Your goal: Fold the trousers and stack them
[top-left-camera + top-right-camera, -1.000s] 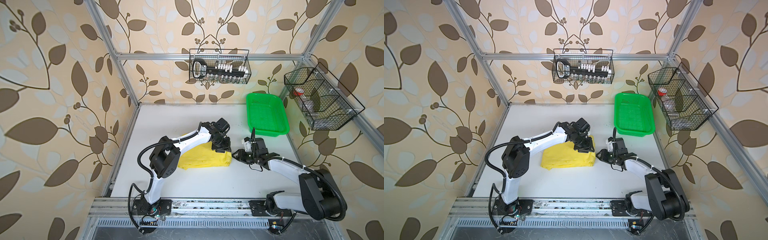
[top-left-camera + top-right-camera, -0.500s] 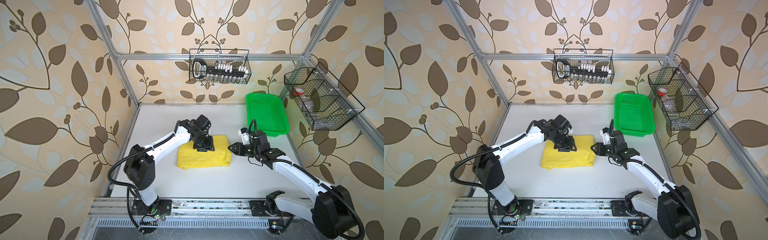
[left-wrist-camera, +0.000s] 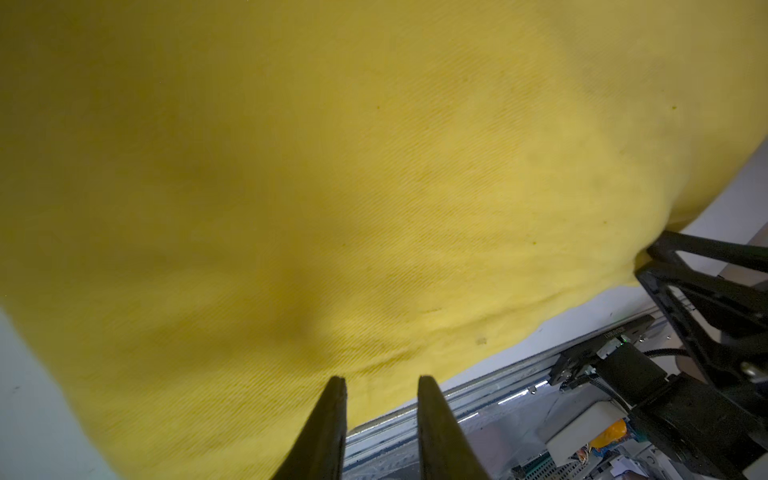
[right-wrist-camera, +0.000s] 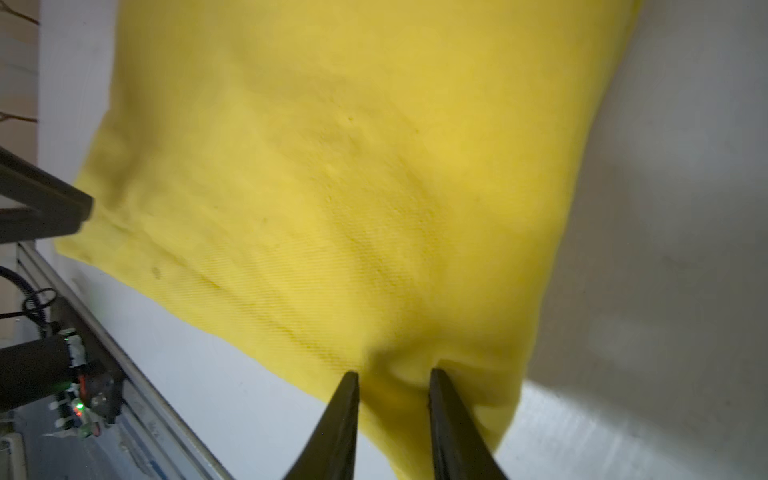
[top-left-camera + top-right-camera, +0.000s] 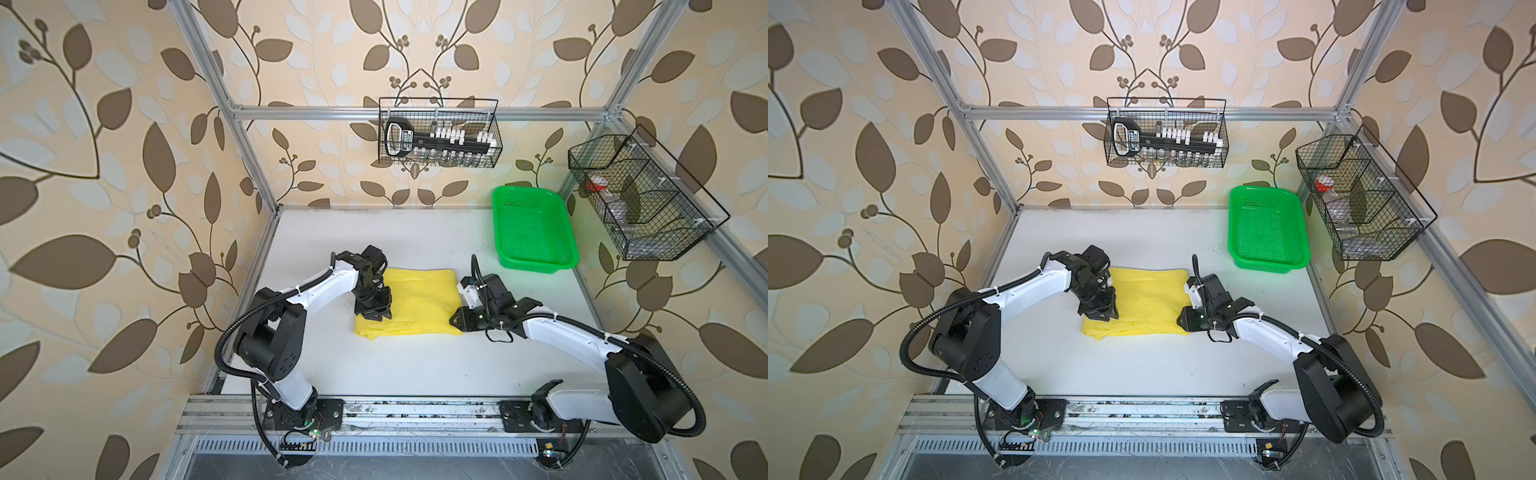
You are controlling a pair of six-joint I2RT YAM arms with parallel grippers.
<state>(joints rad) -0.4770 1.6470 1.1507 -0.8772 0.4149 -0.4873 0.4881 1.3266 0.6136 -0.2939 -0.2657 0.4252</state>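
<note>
The trousers (image 5: pixel 419 299) lie flat on the table (image 5: pixel 415 365) as a folded rectangle, near the green basket (image 5: pixel 536 266) but clear of it. The right gripper (image 4: pixel 392 372), at the corner on the basket's side, has its jaws narrowed onto a pucker of cloth. The left gripper (image 3: pixel 381 378), at the edge farthest from the basket, has its jaws slightly apart; a hold cannot be confirmed. Judgement: both ends are being taken to lift or fold evenly.

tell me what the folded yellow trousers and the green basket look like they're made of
folded bright yellow cloth trousers: looks like woven cotton-type twill, matte; the left wrist view shows fine diagonal ribs and soft dimples. Exact fibre can't be told.
green rectangular mesh basket: seemingly moulded plastic, slightly glossy; uniform colour, rounded rim and regular small perforations in a top view.
</note>
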